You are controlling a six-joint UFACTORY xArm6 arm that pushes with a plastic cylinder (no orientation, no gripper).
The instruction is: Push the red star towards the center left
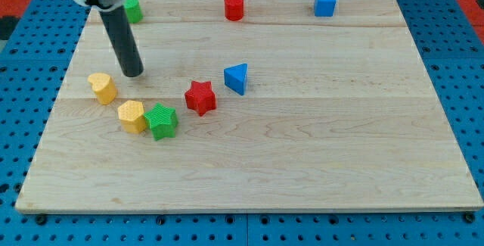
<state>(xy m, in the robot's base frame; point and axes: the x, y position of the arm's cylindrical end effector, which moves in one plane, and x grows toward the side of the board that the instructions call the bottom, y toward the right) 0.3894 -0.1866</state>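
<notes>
The red star (200,97) lies on the wooden board (302,147), a little left of the middle. My tip (133,73) rests on the board up and to the left of it, well apart from it. A green star (161,120) sits below and left of the red star, touching a yellow hexagon-like block (131,116). A yellow heart-like block (102,87) lies just left of my tip. A blue triangle (237,78) sits up and right of the red star.
Along the view's top edge of the board stand a green block (133,9) partly behind the rod, a red cylinder (234,7) and a blue cube (325,2). A blue pegboard (461,64) surrounds the board.
</notes>
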